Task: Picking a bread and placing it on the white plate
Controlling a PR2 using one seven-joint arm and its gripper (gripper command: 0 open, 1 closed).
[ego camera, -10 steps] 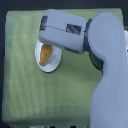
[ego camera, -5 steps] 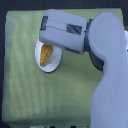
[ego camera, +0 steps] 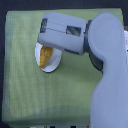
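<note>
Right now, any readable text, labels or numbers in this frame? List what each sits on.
None readable.
The arm and its gripper housing show dark patches, with no legible marking.
The white plate, the bread and the green cloth carry no text.
The bottom edge is too blurred to tell.

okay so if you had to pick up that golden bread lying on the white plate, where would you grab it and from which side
Probably across the middle of the elongated golden-brown bread, coming from above. It lies flat on the round white plate, running lengthwise up and down in the exterior view, so its narrow width suits a pincer closing across it. The grey robot arm hides its upper end and the pincer itself.
</note>
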